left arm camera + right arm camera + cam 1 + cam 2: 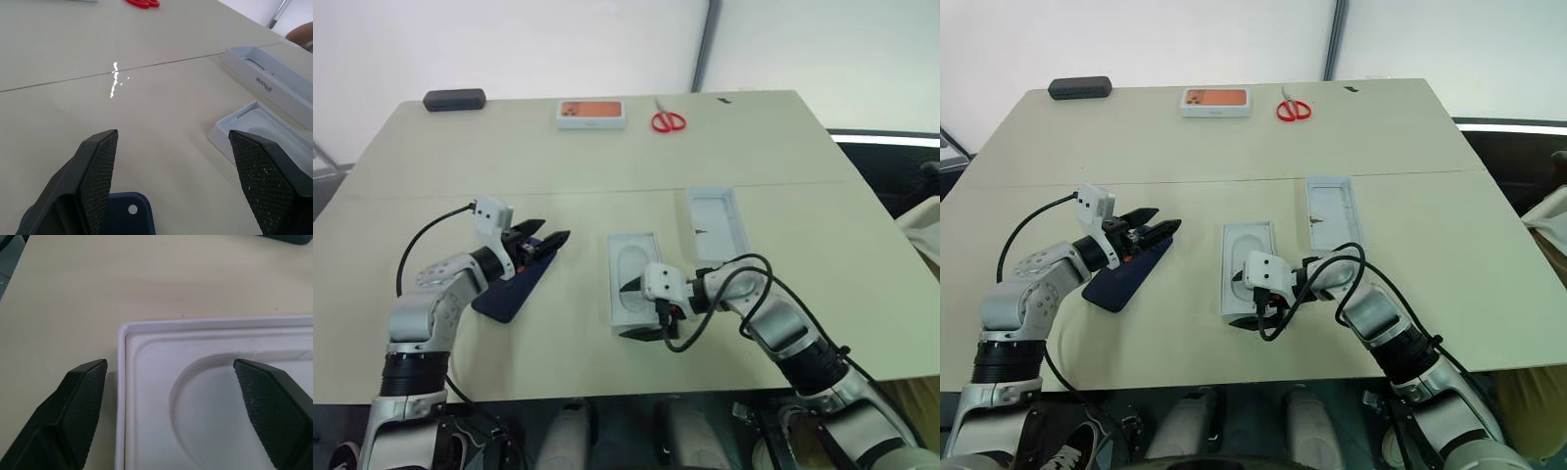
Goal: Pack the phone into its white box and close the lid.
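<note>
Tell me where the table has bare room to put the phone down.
Bare: the wide strip between the scissors and orange box at the back and the two white boxes; also right of those. Crowded: the near middle, around the insert and right claw.

Left gripper (171,181): fingers (100,174) of black matt plastic, inner pads (261,181) finely cross-hatched and rough, a few pale specks on one. Beneath them, the phone (514,284): dark navy, smooth, faint sheen. Right gripper (171,406): same black knurled pads. Below and between its fingers, a white insert (205,396) of moulded pulp-like card, matt, slightly grainy, with soft rounded edges. Beyond the left gripper, the lid (266,81): smooth white card, satin finish, grey printed lettering on its side. Table (607,147): beige laminate, smooth, matt, with small glare spots ahead of the left gripper.
</note>
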You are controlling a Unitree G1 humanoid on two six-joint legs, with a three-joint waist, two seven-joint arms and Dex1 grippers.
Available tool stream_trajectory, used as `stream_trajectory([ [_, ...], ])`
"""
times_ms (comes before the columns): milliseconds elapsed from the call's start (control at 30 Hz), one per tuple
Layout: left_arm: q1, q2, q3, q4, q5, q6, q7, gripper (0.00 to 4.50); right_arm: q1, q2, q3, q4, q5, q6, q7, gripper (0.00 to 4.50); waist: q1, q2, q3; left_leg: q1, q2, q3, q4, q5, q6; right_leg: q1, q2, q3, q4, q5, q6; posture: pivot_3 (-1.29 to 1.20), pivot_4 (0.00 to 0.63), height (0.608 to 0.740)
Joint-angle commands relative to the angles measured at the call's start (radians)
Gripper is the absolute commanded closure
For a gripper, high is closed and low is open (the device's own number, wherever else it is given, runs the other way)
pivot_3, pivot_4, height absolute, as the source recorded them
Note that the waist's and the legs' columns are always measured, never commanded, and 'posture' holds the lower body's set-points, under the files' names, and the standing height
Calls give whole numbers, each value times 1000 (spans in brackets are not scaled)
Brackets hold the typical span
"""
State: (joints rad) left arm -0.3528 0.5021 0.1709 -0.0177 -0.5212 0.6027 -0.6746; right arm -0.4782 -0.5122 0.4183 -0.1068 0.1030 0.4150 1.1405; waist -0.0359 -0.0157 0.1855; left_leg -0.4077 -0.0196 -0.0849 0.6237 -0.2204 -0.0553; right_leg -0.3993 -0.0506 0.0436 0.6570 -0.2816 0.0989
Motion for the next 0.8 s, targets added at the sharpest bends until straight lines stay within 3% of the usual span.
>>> stream_trajectory([
  [33,6,25,23,-37,-13,3,-12,665,-61,-1,-71,-51,68,34,11,95,-2,0,0,0,0,0,0,0,0,0,0,0,0,0,0,0,150,740],
  [167,12,92,70,-9,-44,43,-49,665,-158,66,-129,-9,95,61,-73,95,-11,0,0,0,1,1,-1,0,0,-2,2,1,0,0,0,0,150,740],
  [267,9,145,100,29,-64,71,-82,665,-182,121,-96,14,53,54,-133,95,-8,0,0,0,2,0,-3,0,0,-3,3,0,1,0,0,0,150,740],
  [400,15,221,114,88,-65,111,-125,665,-191,201,-32,77,-20,6,-217,1366,-7,0,0,-1,1,1,-3,0,0,-4,1,1,1,0,0,0,150,740],
  [600,58,345,108,168,-41,132,-229,665,-216,312,70,197,-148,-58,-348,4452,-10,-1,0,-1,0,1,-2,0,0,-5,0,1,2,0,0,0,150,740],
  [800,60,425,34,264,38,115,-297,665,-226,398,149,270,-194,-101,-348,4452,-9,0,0,-1,0,1,-4,1,-1,-7,1,1,5,0,-1,0,150,740],
])
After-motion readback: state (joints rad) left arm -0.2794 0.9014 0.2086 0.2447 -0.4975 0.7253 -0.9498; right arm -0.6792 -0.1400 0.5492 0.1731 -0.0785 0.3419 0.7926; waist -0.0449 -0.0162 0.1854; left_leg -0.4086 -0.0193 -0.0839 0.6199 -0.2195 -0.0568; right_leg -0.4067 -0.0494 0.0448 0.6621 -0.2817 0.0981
